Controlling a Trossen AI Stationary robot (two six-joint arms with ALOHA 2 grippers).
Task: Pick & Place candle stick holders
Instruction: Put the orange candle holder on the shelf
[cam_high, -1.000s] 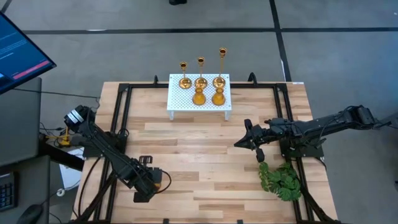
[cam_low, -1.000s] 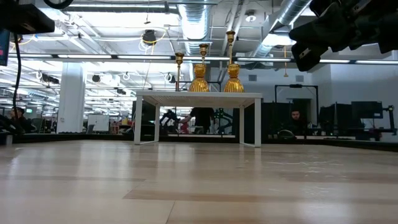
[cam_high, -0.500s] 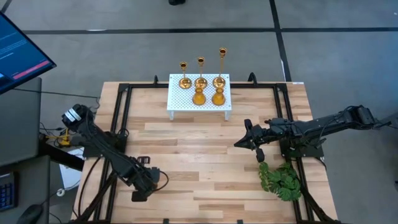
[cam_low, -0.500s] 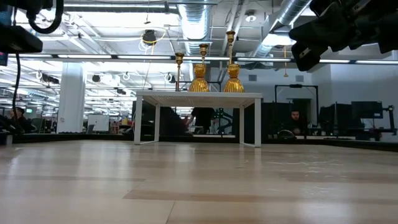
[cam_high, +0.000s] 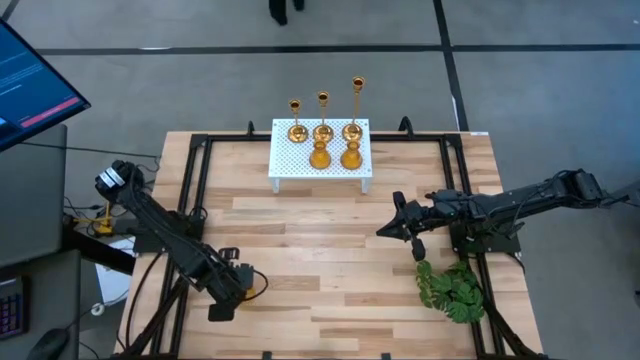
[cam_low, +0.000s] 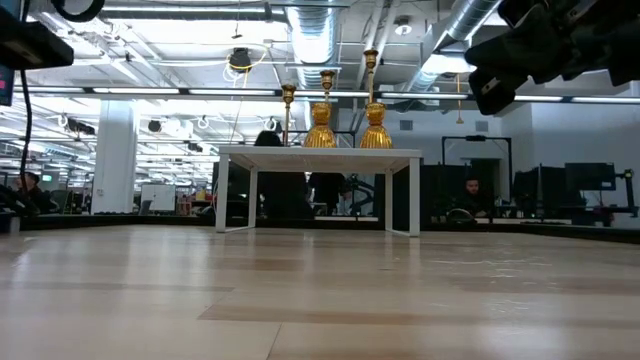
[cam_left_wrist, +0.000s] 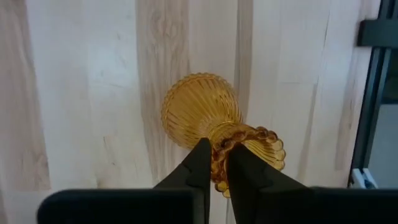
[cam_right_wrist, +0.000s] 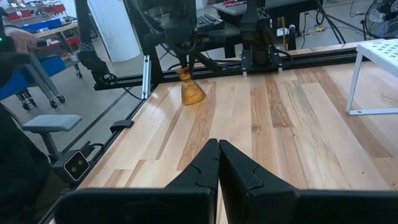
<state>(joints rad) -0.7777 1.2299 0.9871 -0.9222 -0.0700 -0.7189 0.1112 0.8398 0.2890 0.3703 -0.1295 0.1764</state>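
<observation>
- Amber holder (cam_left_wrist: 211, 121): ribbed, translucent, glass-like; squat bell-shaped skirt below a beaded collar. It is at the near-left corner of the counter (cam_high: 330, 250), beside the black frame rail.
- In the right wrist view the same amber holder (cam_right_wrist: 192, 91) stands upright, wide end down, long axis vertical; whether the skirt touches the wood cannot be told.
- Left gripper (cam_left_wrist: 213, 163): jaws narrow, pinched on the holder's beaded collar. In the high view the left gripper (cam_high: 232, 287) sits low at the near-left edge.
- Stand (cam_high: 290, 160): white, perforated top, four legs, at the far middle of the counter. It carries five gold pieces, all upright.
- Back row: three slim brass sticks on round bases, short stick (cam_high: 296, 118), middle stick (cam_high: 323, 115), tall stick (cam_high: 356, 105), heights rising left to right.
- Front row: two squat bulbous holders (cam_high: 320, 154), side by side, just ahead of the middle and tall sticks.
- Right gripper (cam_high: 388, 227): clear of the counter, right of centre, well apart from the stand; jaws closed on nothing, fingers touching in its wrist view.
- Plant (cam_high: 452, 289): green, leafy, lying at the near-right edge.
- Counter: pale wood planks with visible grain, bounded by black rails.
</observation>
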